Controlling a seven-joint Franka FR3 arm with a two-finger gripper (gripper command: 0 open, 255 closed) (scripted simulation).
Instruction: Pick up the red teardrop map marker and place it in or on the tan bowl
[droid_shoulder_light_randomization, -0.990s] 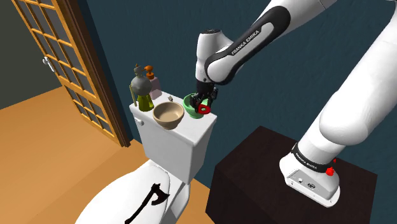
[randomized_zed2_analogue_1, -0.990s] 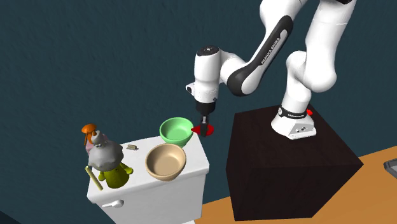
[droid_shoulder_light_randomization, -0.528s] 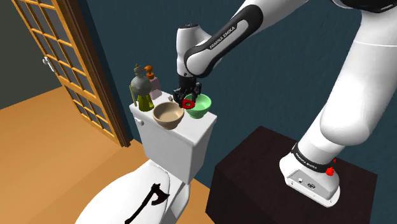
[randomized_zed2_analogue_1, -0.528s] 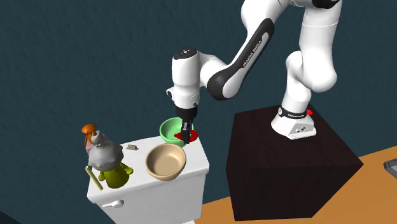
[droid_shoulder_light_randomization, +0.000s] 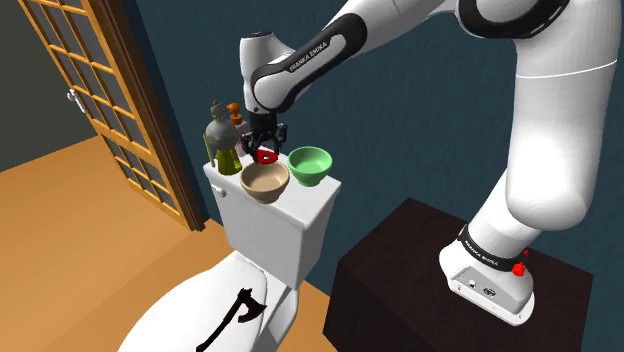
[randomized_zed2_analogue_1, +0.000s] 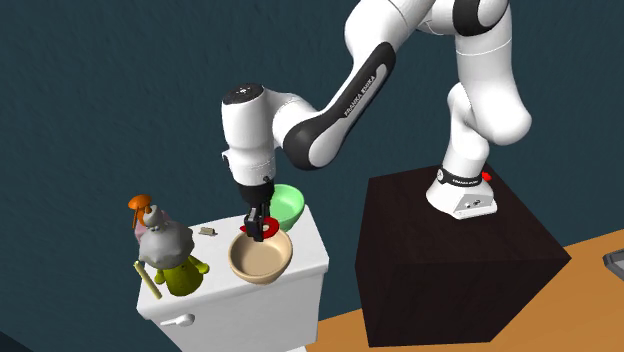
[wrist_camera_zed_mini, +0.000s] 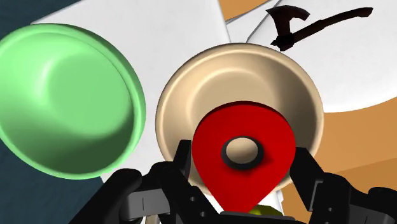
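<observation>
Arm (randomized_zed2_analogue_1: 312, 133) arched down, claw (randomized_zed2_analogue_1: 258, 226) (clasping red marker (wrist_camera_zed_mini: 243, 184)) above tan bowl (wrist_camera_zed_mini: 191, 105).

On the toilet tank lid (droid_shoulder_light_randomization: 305, 194) the bowl (droid_shoulder_light_randomization: 264, 181) sits beside a second bowl (droid_shoulder_light_randomization: 309, 164), figurine (droid_shoulder_light_randomization: 222, 141) and bottle (droid_shoulder_light_randomization: 242, 127) at the shoulder view's left, the map marker (wrist_camera_zed_mini: 242, 159) in the gripper (wrist_camera_zed_mini: 242, 163) above the bowl

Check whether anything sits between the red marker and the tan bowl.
Nothing visible does. The gripper holds the red marker right over the tan bowl, above its open mouth. The green bowl stands beside the tan one, clear of the drop.
</observation>
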